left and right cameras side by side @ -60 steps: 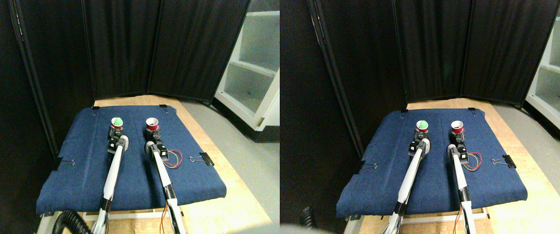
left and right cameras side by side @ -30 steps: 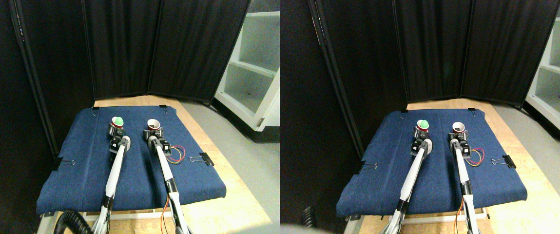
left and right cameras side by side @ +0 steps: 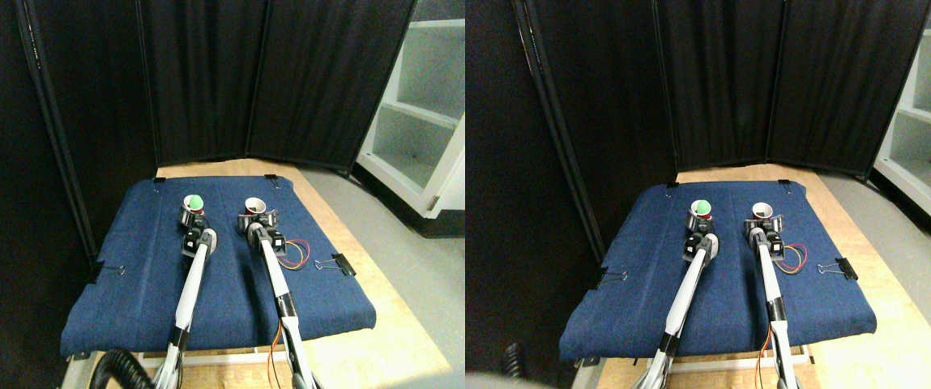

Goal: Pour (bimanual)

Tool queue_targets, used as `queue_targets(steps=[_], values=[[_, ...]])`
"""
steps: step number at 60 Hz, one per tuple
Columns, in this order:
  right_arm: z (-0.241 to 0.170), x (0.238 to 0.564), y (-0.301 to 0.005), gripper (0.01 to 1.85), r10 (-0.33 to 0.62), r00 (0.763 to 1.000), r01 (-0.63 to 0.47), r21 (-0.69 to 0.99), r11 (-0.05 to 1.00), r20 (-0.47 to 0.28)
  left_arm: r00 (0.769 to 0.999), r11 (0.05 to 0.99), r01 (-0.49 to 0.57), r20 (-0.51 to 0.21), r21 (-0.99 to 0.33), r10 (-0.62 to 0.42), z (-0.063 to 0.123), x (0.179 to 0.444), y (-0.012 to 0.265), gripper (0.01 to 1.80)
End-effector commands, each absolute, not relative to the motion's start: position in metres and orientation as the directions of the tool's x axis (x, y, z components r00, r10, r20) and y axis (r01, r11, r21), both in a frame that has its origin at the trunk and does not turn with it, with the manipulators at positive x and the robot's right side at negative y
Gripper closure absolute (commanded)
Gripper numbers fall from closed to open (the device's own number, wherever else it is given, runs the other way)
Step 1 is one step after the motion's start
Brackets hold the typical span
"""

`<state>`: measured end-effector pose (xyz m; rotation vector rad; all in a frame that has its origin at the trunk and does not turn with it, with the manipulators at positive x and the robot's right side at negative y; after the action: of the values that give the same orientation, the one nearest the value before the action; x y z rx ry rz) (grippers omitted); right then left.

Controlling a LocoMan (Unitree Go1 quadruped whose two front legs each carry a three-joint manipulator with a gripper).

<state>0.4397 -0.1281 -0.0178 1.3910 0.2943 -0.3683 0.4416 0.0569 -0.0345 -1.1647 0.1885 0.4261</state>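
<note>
Two small red cups stand on a blue cloth [left and right cameras side by side: 133,284] at its far middle. The left cup [left and right cameras side by side: 193,203] holds a green ball [left and right cameras side by side: 197,200]. The right cup [left and right cameras side by side: 254,206] shows only a white inside. My left gripper [left and right cameras side by side: 192,216] is open, its jaws standing on either side of the left cup's base. My right gripper [left and right cameras side by side: 259,219] is open in the same way around the right cup's base. Both cups are upright on the cloth.
Binder clips [left and right cameras side by side: 342,263] pin the cloth to a wooden board [left and right cameras side by side: 368,340] at its edges. Coloured wires [left and right cameras side by side: 295,253] loop beside my right arm. Black curtain panels [left and right cameras side by side: 206,81] close the back, and a white shelf unit [left and right cameras side by side: 420,121] stands at the right.
Both grippers have opened their jaws around the bases of the cups. The cups have stayed in place.
</note>
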Motion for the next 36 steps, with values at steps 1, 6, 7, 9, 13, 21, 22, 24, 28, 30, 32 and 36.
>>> queue_targets(steps=[1,6,7,9,13,21,22,24,28,30,32,36], values=[[-0.014,0.442,-0.125,0.61,-0.072,0.921,0.390,0.910,0.140,-0.384,0.891,0.358,-0.451,-0.392,-0.818,0.229,-0.046,0.434,0.055,1.12],[-0.011,0.438,-0.124,0.62,-0.072,0.921,0.391,0.907,0.157,-0.384,0.897,0.355,-0.439,-0.378,-0.825,0.229,-0.046,0.430,0.055,1.08],[-0.010,0.438,-0.124,0.63,-0.074,0.921,0.389,0.907,0.160,-0.382,0.897,0.352,-0.438,-0.377,-0.827,0.230,-0.046,0.429,0.055,1.08],[-0.010,0.437,-0.124,0.65,-0.075,0.923,0.386,0.909,0.158,-0.378,0.899,0.342,-0.432,-0.366,-0.835,0.242,-0.047,0.427,0.056,1.09],[-0.010,0.436,-0.126,0.65,-0.073,0.923,0.385,0.910,0.152,-0.379,0.900,0.333,-0.425,-0.352,-0.842,0.258,-0.048,0.424,0.057,1.14],[-0.011,0.435,-0.127,0.66,-0.073,0.924,0.382,0.911,0.155,-0.376,0.907,0.339,-0.405,-0.327,-0.849,0.264,-0.051,0.419,0.061,1.15],[-0.011,0.433,-0.126,0.66,-0.073,0.924,0.383,0.911,0.155,-0.376,0.908,0.344,-0.403,-0.324,-0.848,0.264,-0.050,0.418,0.061,1.14],[-0.011,0.433,-0.126,0.65,-0.073,0.924,0.383,0.911,0.154,-0.376,0.909,0.345,-0.402,-0.324,-0.848,0.263,-0.050,0.417,0.061,1.13],[-0.012,0.431,-0.126,0.64,-0.072,0.925,0.379,0.914,0.145,-0.372,0.913,0.350,-0.397,-0.324,-0.849,0.250,-0.051,0.414,0.062,1.02],[-0.012,0.431,-0.127,0.62,-0.064,0.925,0.380,0.914,0.142,-0.374,0.914,0.350,-0.395,-0.325,-0.849,0.244,-0.051,0.411,0.061,0.96],[-0.012,0.430,-0.128,0.62,-0.061,0.926,0.377,0.914,0.149,-0.372,0.913,0.347,-0.397,-0.328,-0.850,0.241,-0.051,0.410,0.062,0.94],[-0.012,0.427,-0.129,0.62,-0.058,0.932,0.363,0.918,0.162,-0.359,0.916,0.338,-0.390,-0.325,-0.856,0.236,-0.052,0.407,0.062,0.89]])
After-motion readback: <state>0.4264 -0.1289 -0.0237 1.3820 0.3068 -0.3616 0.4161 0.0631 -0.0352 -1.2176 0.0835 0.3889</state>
